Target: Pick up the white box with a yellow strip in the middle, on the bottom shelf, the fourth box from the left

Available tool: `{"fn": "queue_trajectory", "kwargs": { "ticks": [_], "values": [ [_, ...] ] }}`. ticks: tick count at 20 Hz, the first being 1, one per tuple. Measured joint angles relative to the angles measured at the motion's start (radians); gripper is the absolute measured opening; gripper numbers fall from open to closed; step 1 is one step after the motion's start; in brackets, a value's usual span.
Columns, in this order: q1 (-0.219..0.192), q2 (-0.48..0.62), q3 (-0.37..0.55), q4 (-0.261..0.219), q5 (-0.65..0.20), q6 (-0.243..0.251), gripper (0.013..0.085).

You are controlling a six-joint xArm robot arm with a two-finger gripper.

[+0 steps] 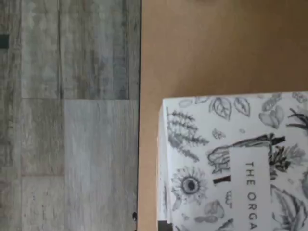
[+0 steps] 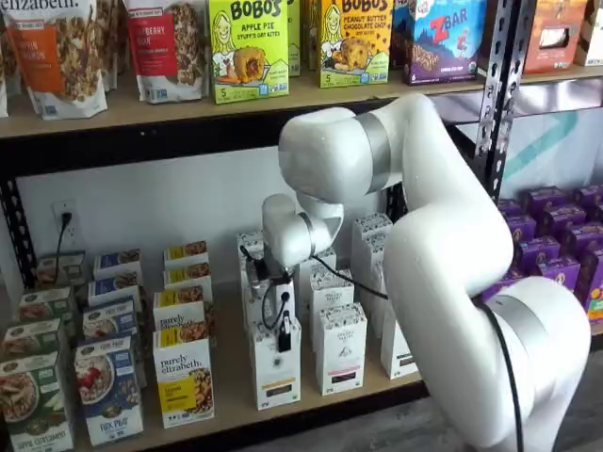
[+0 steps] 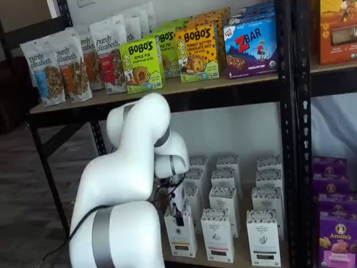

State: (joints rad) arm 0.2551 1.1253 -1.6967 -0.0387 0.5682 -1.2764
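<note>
The white box [image 2: 276,369] stands at the front of its row on the bottom shelf [image 2: 226,407], with a speckled top band and a yellowish strip low on its front. It also shows in a shelf view [image 3: 183,237]. My gripper [image 2: 283,325] is down at this box's top, with the white arm bent down over it; in a shelf view [image 3: 178,213] it sits at the box's top edge. Only dark finger parts and a cable show, with no plain gap. The wrist view shows a white carton top [image 1: 231,163] with drawn leaves, on the pale board [image 1: 207,48].
Like white cartons with a black strip [image 2: 340,348] stand right of the box, with more rows behind. "purely elizabeth" boxes [image 2: 184,377] stand to its left and purple boxes [image 2: 556,254] to the far right. A black upright [image 2: 499,85] and the upper shelf's Bobo's boxes [image 2: 247,47] are above.
</note>
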Motion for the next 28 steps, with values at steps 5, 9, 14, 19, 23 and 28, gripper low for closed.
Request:
{"fn": "queue_trajectory", "kwargs": {
  "ticks": [5, 9, 14, 19, 23, 28],
  "values": [
    [0.013, -0.047, 0.078, 0.009, -0.027, 0.006, 0.049],
    [0.023, -0.106, 0.172, 0.013, -0.052, 0.012, 0.049],
    [0.038, -0.187, 0.304, 0.015, -0.109, 0.026, 0.049],
    [0.051, -0.269, 0.424, 0.013, -0.146, 0.041, 0.049],
    [0.057, -0.341, 0.514, -0.003, -0.162, 0.061, 0.049],
    [0.054, -0.423, 0.604, -0.006, -0.163, 0.061, 0.049]
  ]
}}
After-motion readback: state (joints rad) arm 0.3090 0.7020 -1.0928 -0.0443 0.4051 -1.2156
